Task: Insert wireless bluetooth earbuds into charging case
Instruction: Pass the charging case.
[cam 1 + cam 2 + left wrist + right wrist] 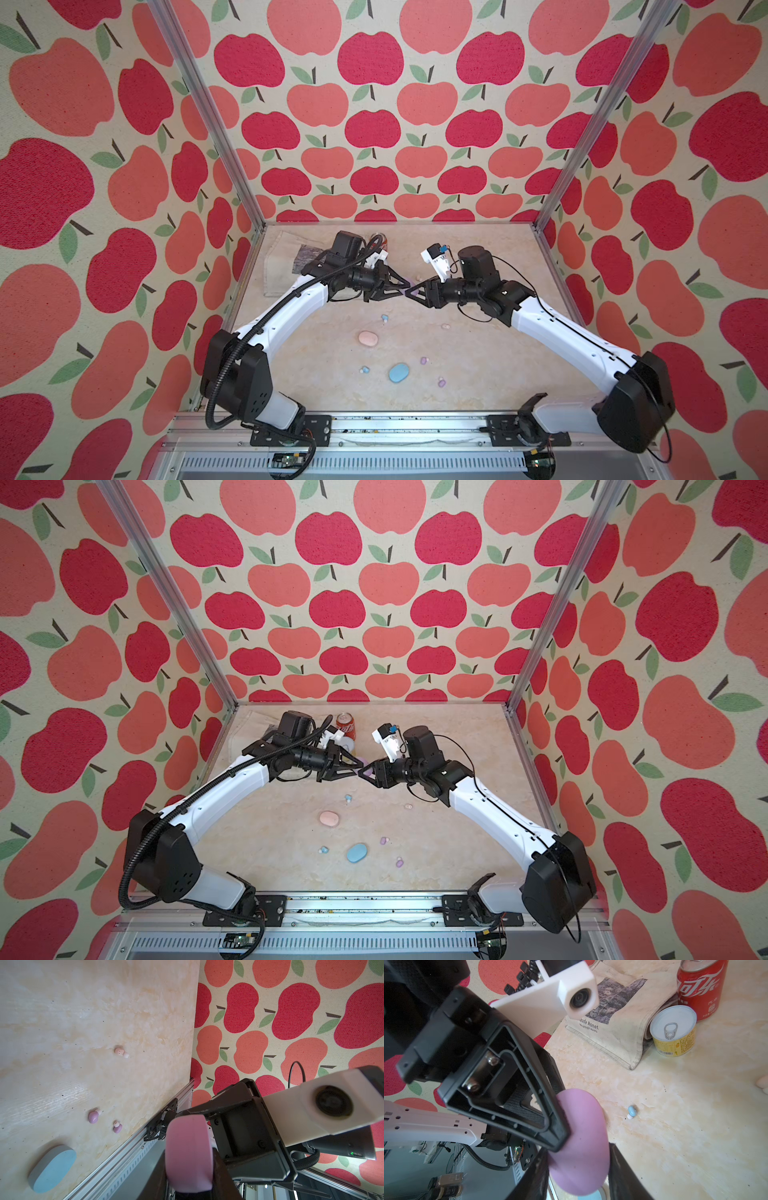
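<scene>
Left hand [404, 286] closed on the purple case [188, 1153], holding it in the air over the middle-back of the table [478, 374]. Right hand [411, 292] meets it tip to tip, fingers [623, 1172] either side of the same case; whether it is clamped I cannot tell. Earbuds [385, 318] lie loose on the table below, blue, pink and purple ones scattered around the closed pink case [368, 338] and blue case [399, 372], toward the front rail.
</scene>
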Motion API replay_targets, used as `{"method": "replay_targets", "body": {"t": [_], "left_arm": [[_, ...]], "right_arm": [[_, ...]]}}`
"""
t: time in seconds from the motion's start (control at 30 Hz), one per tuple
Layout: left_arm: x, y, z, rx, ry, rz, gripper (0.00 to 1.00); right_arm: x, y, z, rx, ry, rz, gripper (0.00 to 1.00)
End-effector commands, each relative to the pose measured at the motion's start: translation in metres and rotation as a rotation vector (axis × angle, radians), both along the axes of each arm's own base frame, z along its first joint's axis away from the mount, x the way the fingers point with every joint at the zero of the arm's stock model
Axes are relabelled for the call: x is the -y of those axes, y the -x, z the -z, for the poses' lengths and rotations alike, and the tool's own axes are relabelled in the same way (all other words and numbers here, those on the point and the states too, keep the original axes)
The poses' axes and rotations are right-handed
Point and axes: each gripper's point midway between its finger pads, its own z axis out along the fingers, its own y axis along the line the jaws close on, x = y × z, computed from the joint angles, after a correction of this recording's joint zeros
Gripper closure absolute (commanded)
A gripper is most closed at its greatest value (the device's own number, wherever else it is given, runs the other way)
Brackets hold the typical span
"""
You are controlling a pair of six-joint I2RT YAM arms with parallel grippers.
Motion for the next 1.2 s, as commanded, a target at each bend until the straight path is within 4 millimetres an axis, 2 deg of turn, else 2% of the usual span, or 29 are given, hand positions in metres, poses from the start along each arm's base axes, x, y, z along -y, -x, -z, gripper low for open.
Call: {"method": "replay_targets", "body": {"t": [0.0, 0.13, 0.17, 0.27, 0.37, 0.4, 0.43, 0.53, 0.6, 0.67, 0.7, 0.73, 0.8, 0.9, 1.17], "left_arm": [[0.004, -0.002, -0.008, 0.035, 0.034, 0.02, 0.95], [0.003, -0.004, -0.006, 0.045, 0.03, 0.01, 0.86], [0.002, -0.005, -0.007, 0.056, 0.032, 0.005, 0.8], [-0.001, -0.01, -0.012, 0.097, 0.039, -0.019, 0.54], [-0.012, -0.02, -0.025, 0.189, 0.052, -0.069, 0.41], [-0.019, -0.023, -0.031, 0.23, 0.056, -0.094, 0.32], [-0.027, -0.027, -0.038, 0.277, 0.059, -0.122, 0.29], [-0.054, -0.031, -0.063, 0.472, 0.089, -0.195, 0.29], [-0.066, -0.022, -0.078, 0.675, 0.106, -0.204, 0.29], [-0.069, -0.001, -0.095, 0.942, 0.125, -0.145, 0.28], [-0.069, 0.015, -0.101, 1.084, 0.131, -0.103, 0.23], [-0.066, 0.029, -0.103, 1.215, 0.137, -0.047, 0.19], [-0.06, 0.051, -0.093, 1.359, 0.119, 0.088, 0.19], [-0.052, 0.068, -0.08, 1.387, 0.098, 0.241, 0.21], [-0.027, 0.087, -0.083, 1.41, 0.191, 0.395, 0.22]], "right_arm": [[-0.004, -0.005, -0.011, 0.017, -0.025, 0.001, 0.68], [-0.003, -0.004, -0.016, 0.024, -0.031, -0.002, 0.79], [-0.003, -0.004, -0.017, 0.027, -0.029, 0.0, 0.81], [0.001, -0.003, -0.019, 0.041, -0.014, -0.002, 0.85], [0.003, 0.002, -0.023, 0.045, -0.005, -0.026, 0.87], [0.005, 0.005, -0.025, 0.041, -0.007, -0.042, 0.87], [0.006, 0.008, -0.027, 0.036, -0.009, -0.061, 0.87], [0.012, 0.018, -0.033, 0.009, -0.007, -0.13, 0.88], [0.015, 0.026, -0.037, -0.011, 0.001, -0.18, 0.87], [0.017, 0.034, -0.041, -0.01, 0.018, -0.23, 0.88], [0.018, 0.039, -0.045, -0.007, 0.019, -0.265, 0.88], [0.019, 0.044, -0.05, 0.003, 0.019, -0.295, 0.89], [0.021, 0.05, -0.056, 0.03, 0.024, -0.337, 0.91], [0.025, 0.061, -0.062, 0.088, 0.022, -0.397, 0.92], [0.033, 0.076, -0.077, 0.286, -0.035, -0.456, 0.94]]}}
